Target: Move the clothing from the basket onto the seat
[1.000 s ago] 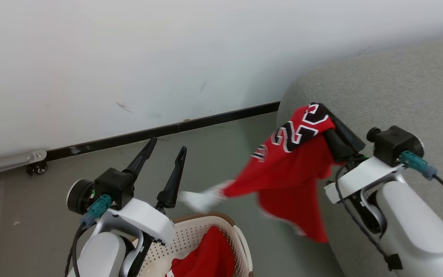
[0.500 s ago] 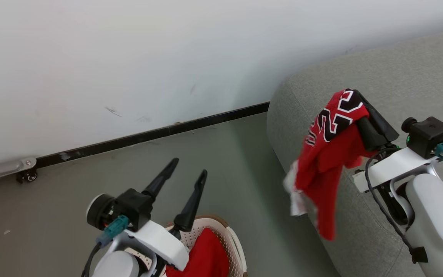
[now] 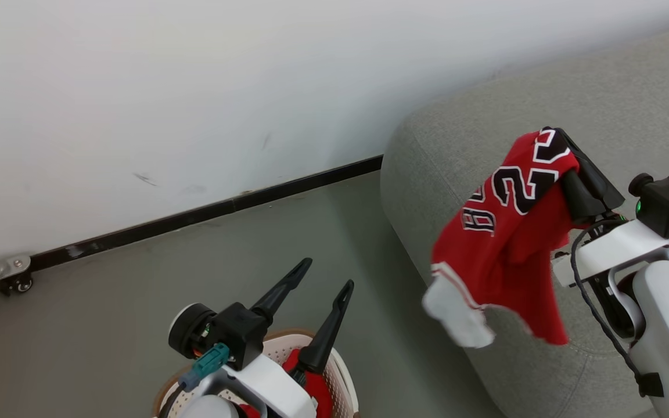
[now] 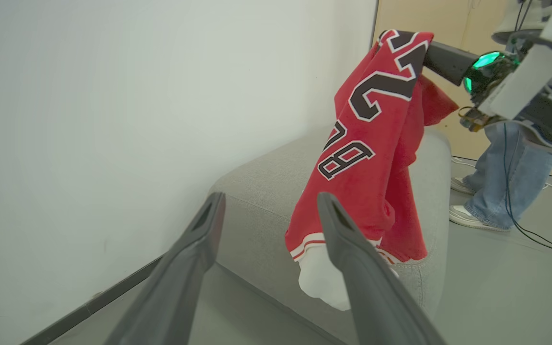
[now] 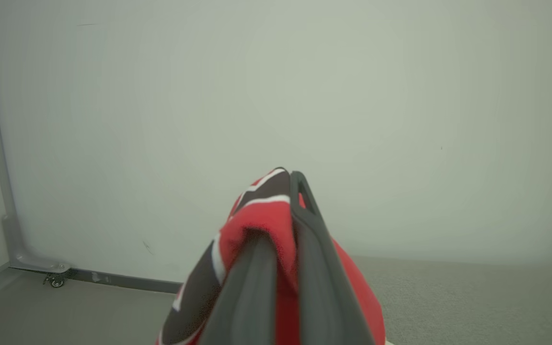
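Clothing, count two: one red jersey [image 3: 503, 244] pinched at its numbered top in my closed right end effector [image 3: 556, 133]; one red piece [image 3: 320, 397] lying in the basket [image 3: 276, 337]. Basket, one. Seat [image 3: 601, 87], one. Left end effector [image 3: 328, 273]: spread wide, empty, above the basket. Jersey hangs over the seat's rounded corner, white hem dangling down its side. Bare floor [image 3: 137, 313] lies open between basket and seat. A second ago the jersey hung over that floor, short of the seat.
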Motion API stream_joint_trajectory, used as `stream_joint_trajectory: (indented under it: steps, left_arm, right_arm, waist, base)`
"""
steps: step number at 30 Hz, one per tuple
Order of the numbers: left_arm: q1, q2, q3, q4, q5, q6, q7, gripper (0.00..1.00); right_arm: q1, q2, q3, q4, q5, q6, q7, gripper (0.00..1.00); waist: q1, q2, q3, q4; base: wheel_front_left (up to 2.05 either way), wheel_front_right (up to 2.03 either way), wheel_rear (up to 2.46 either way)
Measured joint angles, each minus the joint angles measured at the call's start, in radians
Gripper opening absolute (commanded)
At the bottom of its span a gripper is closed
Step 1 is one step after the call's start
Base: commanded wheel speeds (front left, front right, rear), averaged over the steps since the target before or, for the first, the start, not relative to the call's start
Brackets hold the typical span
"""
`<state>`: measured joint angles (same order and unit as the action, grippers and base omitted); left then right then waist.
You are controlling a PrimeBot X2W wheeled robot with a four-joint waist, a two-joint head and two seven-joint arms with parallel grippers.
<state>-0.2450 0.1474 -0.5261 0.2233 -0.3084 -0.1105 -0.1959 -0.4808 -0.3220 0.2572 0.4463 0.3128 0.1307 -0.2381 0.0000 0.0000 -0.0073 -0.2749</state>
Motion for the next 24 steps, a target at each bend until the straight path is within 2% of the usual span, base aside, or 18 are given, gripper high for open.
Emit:
stream_joint_trajectory:
  steps: [10,24]
  left_arm:
    - [0.021,-0.02,-0.044,-0.011,-0.008,-0.004,-0.007,1.0]
    - [0.036,-0.021,-0.068,-0.027,-0.008,-0.005,-0.009,1.0]
  right_arm:
    - [0.044,-0.018,-0.034,-0.029,-0.006,0.0,0.021,0.0]
    - [0.071,-0.016,-0.053,-0.065,-0.001,0.0,0.054,0.0]
  waist:
    - [0.0,0.0,-0.003,-0.051]
    - [0.0,0.0,-0.004,-0.118]
  base:
    - [0.0,0.0,0.0]
    - [0.0,0.0,0.0]
